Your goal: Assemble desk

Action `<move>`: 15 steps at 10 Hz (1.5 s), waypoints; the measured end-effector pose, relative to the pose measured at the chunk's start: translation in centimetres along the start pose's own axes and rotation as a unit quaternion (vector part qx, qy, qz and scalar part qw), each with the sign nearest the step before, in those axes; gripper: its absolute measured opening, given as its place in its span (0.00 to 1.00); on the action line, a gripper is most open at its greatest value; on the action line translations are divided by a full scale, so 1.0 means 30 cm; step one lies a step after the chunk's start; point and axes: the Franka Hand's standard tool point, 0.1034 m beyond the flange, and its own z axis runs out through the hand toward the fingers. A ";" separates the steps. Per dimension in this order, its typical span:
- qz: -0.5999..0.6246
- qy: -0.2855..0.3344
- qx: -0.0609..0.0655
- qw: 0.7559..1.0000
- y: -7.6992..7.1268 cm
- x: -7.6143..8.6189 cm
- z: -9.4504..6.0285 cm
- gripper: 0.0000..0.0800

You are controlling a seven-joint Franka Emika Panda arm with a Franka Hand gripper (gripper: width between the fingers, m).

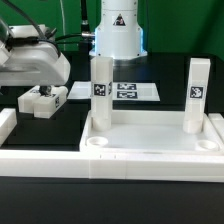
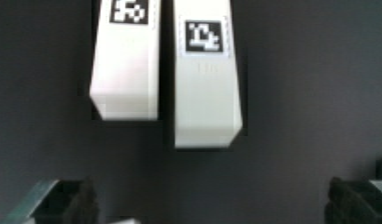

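The white desk top (image 1: 150,150) lies in the foreground with its rim up. Two square legs stand upright in it, one near the exterior view's middle (image 1: 100,92) and one at the right (image 1: 196,95). Two loose legs (image 1: 42,98) lie side by side on the black table at the left. In the wrist view they are the shorter-looking leg (image 2: 126,60) and the longer one (image 2: 207,85), tags facing up. My gripper (image 1: 38,84) hangs just above them, open and empty (image 2: 209,205). Its dark fingers (image 2: 56,203) show at the frame's corners.
The marker board (image 1: 128,92) lies flat behind the desk top, in front of the robot base (image 1: 118,35). A white border rail (image 1: 6,126) sits at the exterior view's left edge. Cables run across the back.
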 end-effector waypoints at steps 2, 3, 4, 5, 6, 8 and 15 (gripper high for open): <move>0.001 -0.039 0.000 0.999 0.006 0.018 0.018 0.81; 0.002 -0.047 -0.002 0.999 0.002 0.026 0.036 0.81; -0.001 -0.041 -0.006 0.999 -0.011 0.036 0.039 0.81; 0.002 -0.042 -0.004 0.999 -0.021 0.037 0.048 0.81; 0.007 -0.043 -0.003 0.999 -0.016 0.035 0.050 0.81; 0.009 -0.052 -0.002 0.999 -0.011 0.033 0.064 0.81; 0.024 -0.117 -0.010 0.993 -0.024 0.034 0.115 0.81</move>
